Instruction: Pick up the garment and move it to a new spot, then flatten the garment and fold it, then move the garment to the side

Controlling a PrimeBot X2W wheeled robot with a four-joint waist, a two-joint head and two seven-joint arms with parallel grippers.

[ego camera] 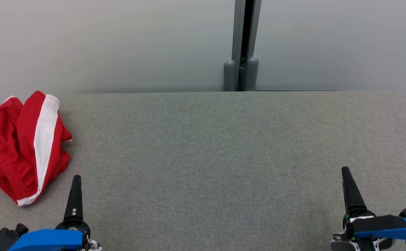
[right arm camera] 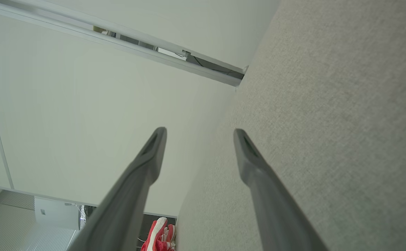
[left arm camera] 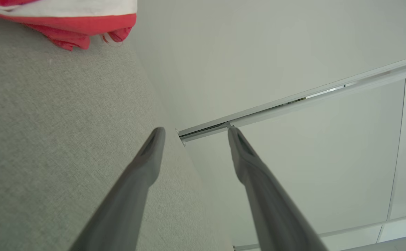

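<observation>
A crumpled red garment [ego camera: 25,146] with a white side stripe lies at the left end of the grey fabric-covered table [ego camera: 223,157], partly over the table's left edge. My left gripper [ego camera: 76,178] hovers low near the front edge, just right of the garment's lower hem and apart from it. The left wrist view has its fingers [left arm camera: 196,131] open and empty, with the garment [left arm camera: 67,21] at the top left. My right gripper [ego camera: 345,170] is far off at the lower right; its fingers [right arm camera: 200,131] are open and empty, and the garment [right arm camera: 159,237] is small and distant.
Pale wall panels stand directly behind the table's far edge, with a grey post and dark gap [ego camera: 243,45] at the middle. A white box [right arm camera: 54,212] sits on the floor beyond the table's left end.
</observation>
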